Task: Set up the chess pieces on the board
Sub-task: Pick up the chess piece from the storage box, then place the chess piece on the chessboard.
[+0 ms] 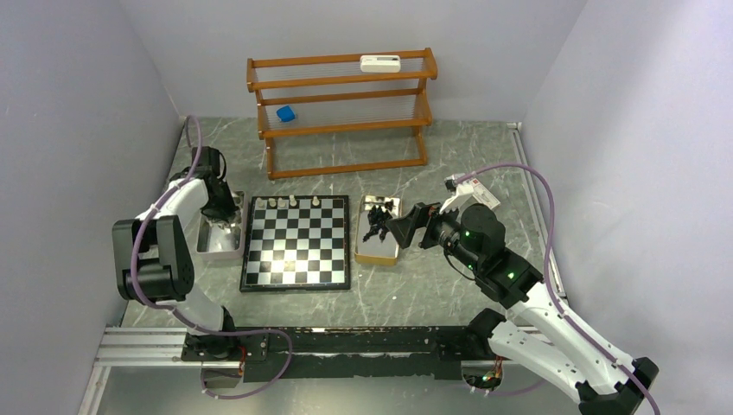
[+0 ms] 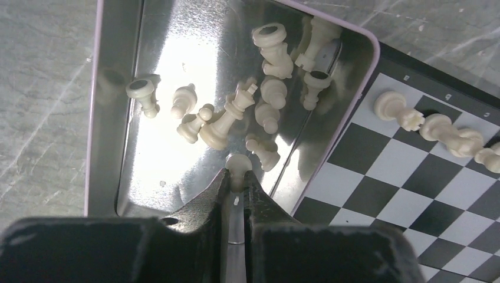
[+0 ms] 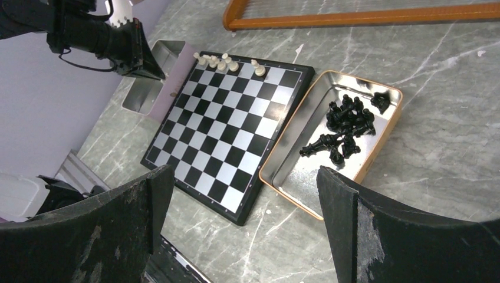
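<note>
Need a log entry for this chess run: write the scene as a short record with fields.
board: mid-table, mostly bare
placed pieces: a few cream ones along the far row
left tray: silver, with loose cream pieces inside
right tray: orange-rimmed, with black pieces inside
left end effector: down in the left tray, shut on one cream piece
right end effector: open, holding nothing, by the right tray
</note>
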Tool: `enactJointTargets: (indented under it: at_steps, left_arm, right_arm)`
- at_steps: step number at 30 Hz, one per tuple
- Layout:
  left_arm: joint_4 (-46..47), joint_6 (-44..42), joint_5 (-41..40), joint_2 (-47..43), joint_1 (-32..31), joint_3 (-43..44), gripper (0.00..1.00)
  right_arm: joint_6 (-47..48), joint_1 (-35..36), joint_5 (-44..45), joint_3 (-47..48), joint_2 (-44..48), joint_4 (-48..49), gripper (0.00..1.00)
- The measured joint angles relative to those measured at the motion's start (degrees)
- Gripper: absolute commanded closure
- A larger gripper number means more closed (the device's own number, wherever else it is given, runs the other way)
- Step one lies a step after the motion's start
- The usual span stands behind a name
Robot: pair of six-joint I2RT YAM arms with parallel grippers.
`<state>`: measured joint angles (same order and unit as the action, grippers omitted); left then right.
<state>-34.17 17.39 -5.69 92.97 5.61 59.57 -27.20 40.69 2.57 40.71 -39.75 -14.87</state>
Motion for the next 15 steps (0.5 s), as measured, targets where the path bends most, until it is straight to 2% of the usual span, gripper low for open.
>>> enactJointTargets:
  at_steps: [9,15]
  left_arm:
    - [-0.59,-0.35,1.97,-5.01,-0.09,0.20,0.86]
    - [-0.83,-1.22,3.67,-6.19,-2.36,0.92,0.86]
  right_arm:
    - [-0.17,0.00,-0.26,0.00,-1.51,0.00,0.05]
    - [-0.22,0.00,-0.22,0.00,-1.77,0.07,0.05]
